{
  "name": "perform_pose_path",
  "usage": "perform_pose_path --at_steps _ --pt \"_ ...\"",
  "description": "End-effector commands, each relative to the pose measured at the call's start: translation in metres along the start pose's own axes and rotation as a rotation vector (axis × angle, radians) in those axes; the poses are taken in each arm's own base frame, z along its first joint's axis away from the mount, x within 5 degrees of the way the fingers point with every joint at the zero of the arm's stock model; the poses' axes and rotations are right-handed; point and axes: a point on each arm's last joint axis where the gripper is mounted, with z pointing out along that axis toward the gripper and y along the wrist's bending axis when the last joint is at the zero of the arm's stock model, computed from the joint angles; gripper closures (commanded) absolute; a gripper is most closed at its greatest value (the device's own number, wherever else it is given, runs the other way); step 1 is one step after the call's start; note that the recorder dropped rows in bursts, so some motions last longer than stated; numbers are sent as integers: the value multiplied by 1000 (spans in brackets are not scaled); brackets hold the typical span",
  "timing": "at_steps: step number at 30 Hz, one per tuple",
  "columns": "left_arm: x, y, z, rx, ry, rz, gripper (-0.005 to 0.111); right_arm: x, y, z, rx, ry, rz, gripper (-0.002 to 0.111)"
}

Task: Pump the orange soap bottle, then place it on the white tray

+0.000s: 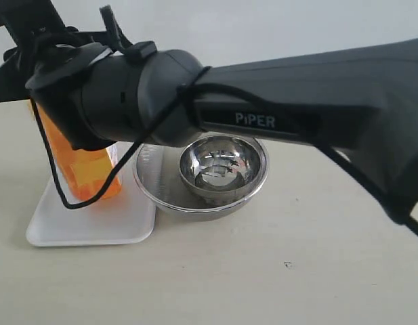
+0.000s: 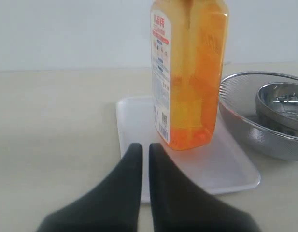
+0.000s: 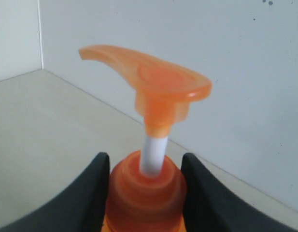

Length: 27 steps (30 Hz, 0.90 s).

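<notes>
Right end effector (image 3: 145, 162) grasps the orange soap bottle (image 2: 187, 72): seat it flat on the white tray (image 2: 134, 121), nine o'clock from the mesh bowl (image 1: 151, 181).

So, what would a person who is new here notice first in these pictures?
The orange soap bottle stands out most, upright on the white tray. The right gripper clasps its neck, and a steel bowl sits inside a mesh bowl beside the tray.
</notes>
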Motion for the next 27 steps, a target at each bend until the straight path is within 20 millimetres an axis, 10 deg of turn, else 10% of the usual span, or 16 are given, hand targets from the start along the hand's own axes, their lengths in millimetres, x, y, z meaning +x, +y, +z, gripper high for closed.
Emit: perform_pose_path --at_steps 1,27 --pt "1 0 0 2 1 -5 102 -24 -13 -11 98 -63 -2 108" --pt "1 0 0 2 1 -5 102 -25 -3 -19 151 -77 62 108"
